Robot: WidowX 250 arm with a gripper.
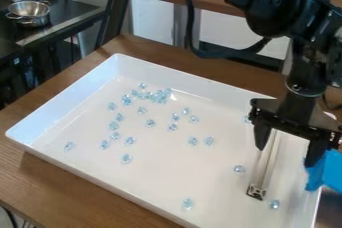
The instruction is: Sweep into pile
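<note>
the arm (284,14) hangs down at right, fingers (262,133) spread apart.

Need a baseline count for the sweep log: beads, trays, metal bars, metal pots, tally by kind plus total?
Blue beads: at least 20, clustered ones overlap, exact count unclear
White tray: 1
Metal bar: 1
Metal pot: 1
Total: at least 23

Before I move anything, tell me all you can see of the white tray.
The tray is white, rectangular and shallow, with raised walls and a smooth, slightly glossy surface, perhaps plastic. It lies flat and right side up on the brown wooden table. Scattered pale-blue, clear beads rest on its floor, bunched most thickly toward the far side. A slim metal bar slants over its right part, beneath the open gripper.
</note>
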